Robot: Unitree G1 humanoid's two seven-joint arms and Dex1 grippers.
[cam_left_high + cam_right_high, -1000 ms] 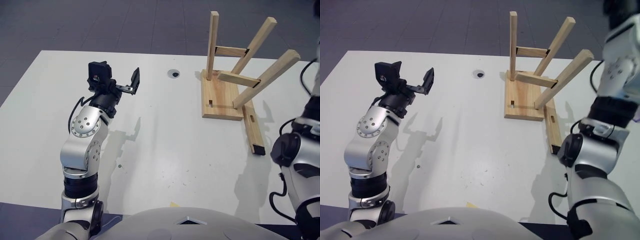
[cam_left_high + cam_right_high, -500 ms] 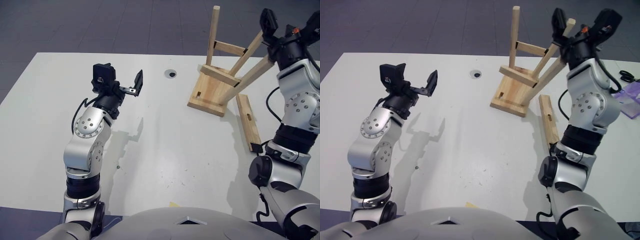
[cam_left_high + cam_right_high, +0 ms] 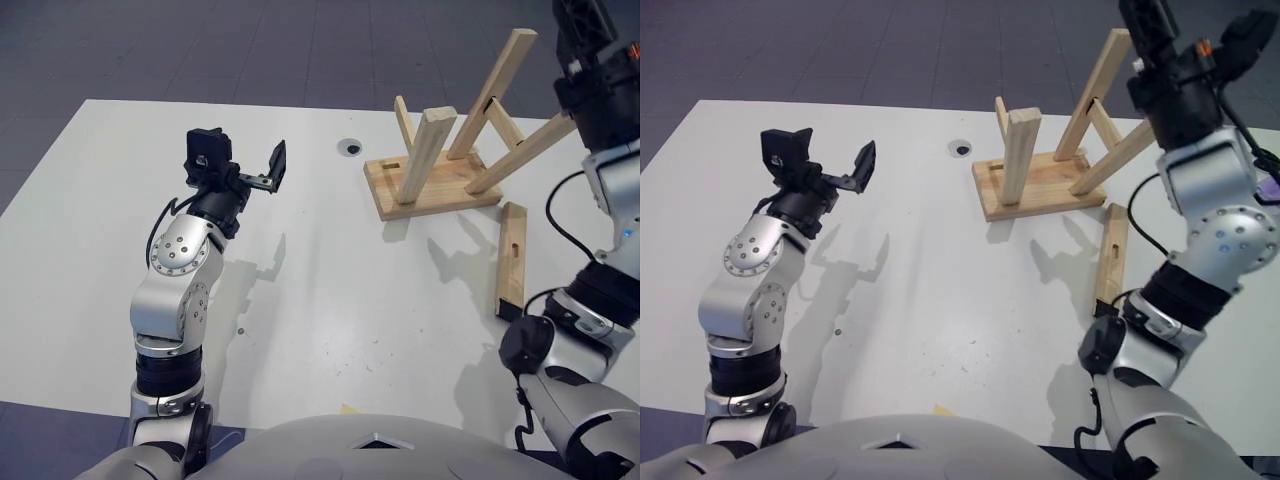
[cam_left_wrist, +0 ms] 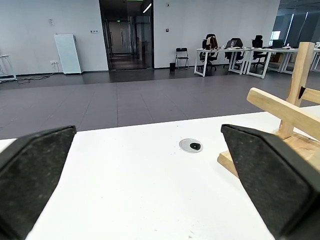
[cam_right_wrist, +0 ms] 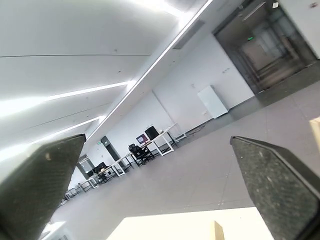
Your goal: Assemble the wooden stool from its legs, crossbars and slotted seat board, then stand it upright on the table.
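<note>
Bench (image 3: 300, 330) carrying upturned seat board (image 3: 445, 192) toward far right with fitted legs (image 3: 497, 88) sticking up, loose leg (image 3: 511, 255) lying flat just beside, right pincer (image 3: 1195, 35) spread apart above those legs, left pincer (image 3: 262, 172) likewise apart over left side; probably mid-assembly, next calling for gripping and slotting in that loose leg.

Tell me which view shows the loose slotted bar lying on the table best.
The left eye view: the loose slotted bar lies there whole, slot up. The right eye view shows it too, its near end crowded by the right arm. The wrist views look toward the room.
</note>
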